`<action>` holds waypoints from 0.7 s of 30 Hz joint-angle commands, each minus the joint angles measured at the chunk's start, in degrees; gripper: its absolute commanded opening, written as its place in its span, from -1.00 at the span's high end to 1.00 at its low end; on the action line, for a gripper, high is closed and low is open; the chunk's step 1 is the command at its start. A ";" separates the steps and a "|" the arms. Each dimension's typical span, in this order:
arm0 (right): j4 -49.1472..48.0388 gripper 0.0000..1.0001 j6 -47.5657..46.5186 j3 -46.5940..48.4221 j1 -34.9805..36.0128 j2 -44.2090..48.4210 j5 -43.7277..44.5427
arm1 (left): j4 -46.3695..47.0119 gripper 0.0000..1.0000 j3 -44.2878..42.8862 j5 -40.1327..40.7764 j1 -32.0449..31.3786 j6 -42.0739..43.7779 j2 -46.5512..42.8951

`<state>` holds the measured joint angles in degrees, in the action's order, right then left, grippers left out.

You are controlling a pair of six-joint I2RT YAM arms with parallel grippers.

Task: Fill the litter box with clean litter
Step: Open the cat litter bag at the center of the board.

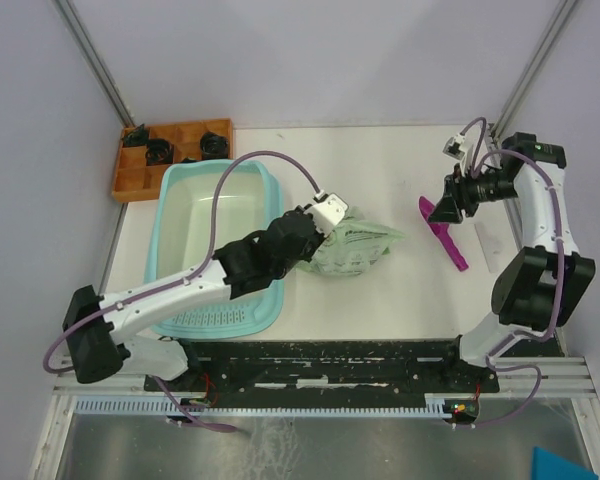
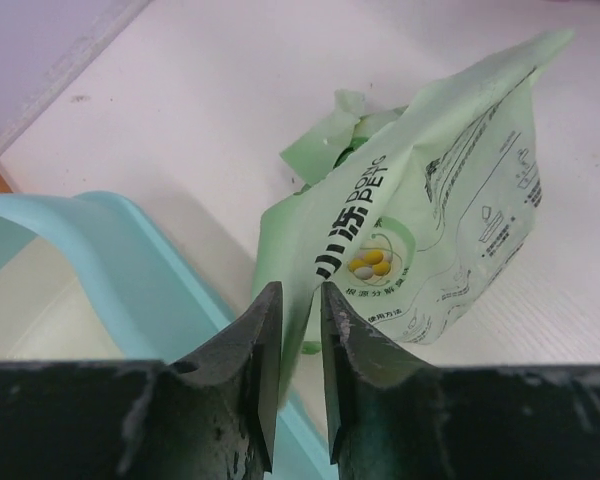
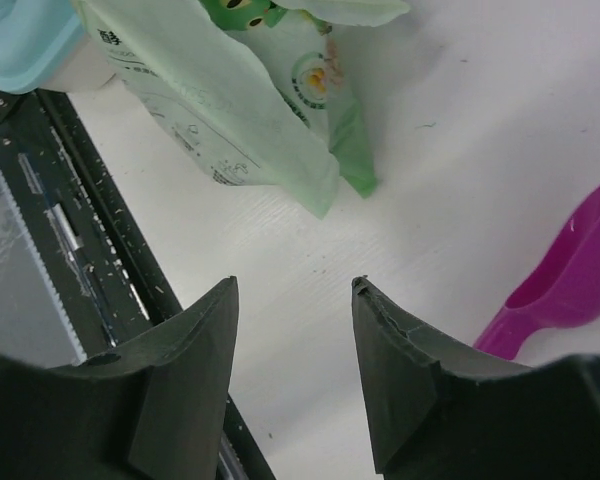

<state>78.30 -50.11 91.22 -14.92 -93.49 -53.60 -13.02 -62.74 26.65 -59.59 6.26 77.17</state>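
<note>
L gripper (image 2: 300,290) sits just right of litter box (image 1: 163,240), jaws a crack apart w/ edge of green bag (image 2: 430,220) between them; can't tell if pinched. R gripper (image 3: 292,285) half open, empty, over table (image 3: 410,180) by pink scoop (image 3: 570,280), well apart from box.

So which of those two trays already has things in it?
The smaller orange tray at the back left corner: black objects sit in some of its compartments. The big teal litter box beside it looks bare inside.
</note>
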 commanded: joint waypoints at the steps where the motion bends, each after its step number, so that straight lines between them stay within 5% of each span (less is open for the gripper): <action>1: 10.39 -0.13 -8.59 4.54 1.35 -7.05 -4.70 | 4.27 0.37 -1.18 -2.42 -0.23 -3.45 -7.68; 5: 22.50 -0.16 -17.44 9.72 1.88 -16.55 -6.53 | 3.42 0.30 1.08 -3.66 -0.27 -4.16 -9.50; 21: 22.62 -0.14 -18.95 10.38 9.62 -27.00 -5.46 | 0.52 0.30 11.22 -3.40 -0.20 -9.26 -18.53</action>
<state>91.81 -66.02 101.03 -8.69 -119.87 -56.97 -13.61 -52.03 22.37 -59.66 0.99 61.28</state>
